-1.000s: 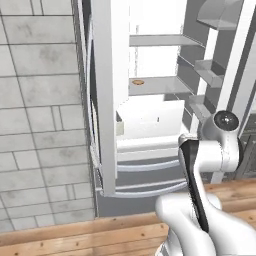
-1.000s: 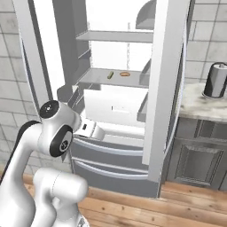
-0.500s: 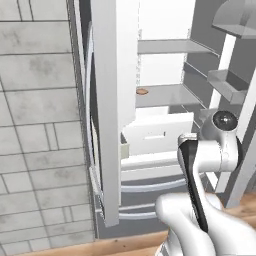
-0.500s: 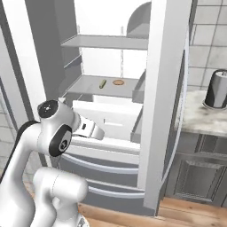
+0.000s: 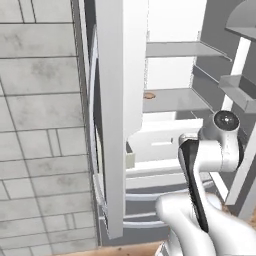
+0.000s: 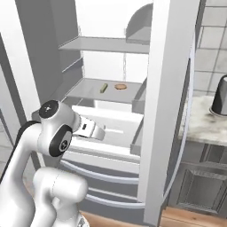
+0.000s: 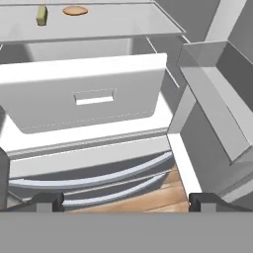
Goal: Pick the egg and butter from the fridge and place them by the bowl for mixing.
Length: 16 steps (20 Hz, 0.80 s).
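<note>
My two-finger gripper (image 7: 121, 200) is spread wide and holds nothing; its two dark finger tips (image 7: 47, 200) stand far apart at the bottom of the hand view. It points into the tall white fridge (image 6: 170, 88), which stands open in front of me.

On the grey middle shelf (image 7: 113, 22), far inside, lies the small brownish oval egg (image 7: 75, 10). Just to its left lies a small yellow-green stick (image 7: 42, 15), maybe the butter, but I cannot tell for sure. The two are near each other but do not touch. In the right base view I see the same egg (image 6: 120, 87) and the same stick (image 6: 103, 88) on this shelf, well above and behind my hand. In the left base view the egg (image 5: 149, 95) shows at the near left edge of the shelf, partly behind the open white fridge door (image 5: 117, 100).

Below the shelf is a pale drawer with a slot handle (image 7: 94, 96), nearer to my gripper than the shelf is. On the right, outside the fridge, a dark cylinder (image 6: 219, 95) stands on the speckled stone counter (image 6: 201, 124).
</note>
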Tool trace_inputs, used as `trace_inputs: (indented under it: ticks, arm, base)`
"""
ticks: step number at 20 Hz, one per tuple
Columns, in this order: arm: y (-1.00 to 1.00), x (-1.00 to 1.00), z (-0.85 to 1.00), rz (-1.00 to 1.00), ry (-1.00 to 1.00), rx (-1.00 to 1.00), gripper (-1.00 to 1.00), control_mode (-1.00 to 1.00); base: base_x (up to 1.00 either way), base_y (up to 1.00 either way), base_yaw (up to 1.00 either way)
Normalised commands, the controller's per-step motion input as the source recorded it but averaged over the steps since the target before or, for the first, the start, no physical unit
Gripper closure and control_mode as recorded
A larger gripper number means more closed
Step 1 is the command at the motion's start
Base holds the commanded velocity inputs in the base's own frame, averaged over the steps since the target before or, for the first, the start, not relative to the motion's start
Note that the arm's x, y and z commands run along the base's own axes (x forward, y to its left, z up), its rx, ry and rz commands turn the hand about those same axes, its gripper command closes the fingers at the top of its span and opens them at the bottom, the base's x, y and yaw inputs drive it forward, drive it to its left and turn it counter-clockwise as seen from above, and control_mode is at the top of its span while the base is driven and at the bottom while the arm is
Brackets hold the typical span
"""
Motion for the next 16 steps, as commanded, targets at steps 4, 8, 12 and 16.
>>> trace_inputs:
  ticks: [4,8,12,16]
  arm:
    - [0.00,0.00,0.00,0.00,0.00,0.00,-1.00,1.00]
    - [0.00,0.00,0.00,0.00,0.00,0.00,-1.00,1.00]
    - [0.00,0.00,0.00,0.00,0.00,0.00,-1.00,1.00]
    - [0.00,0.00,0.00,0.00,0.00,0.00,-1.00,1.00]
  base:
    - [0.64,-0.11,0.03]
    - [0.59,-0.06,0.00]
    - [0.72,0.00,0.00]
    - [0.80,0.00,0.00]
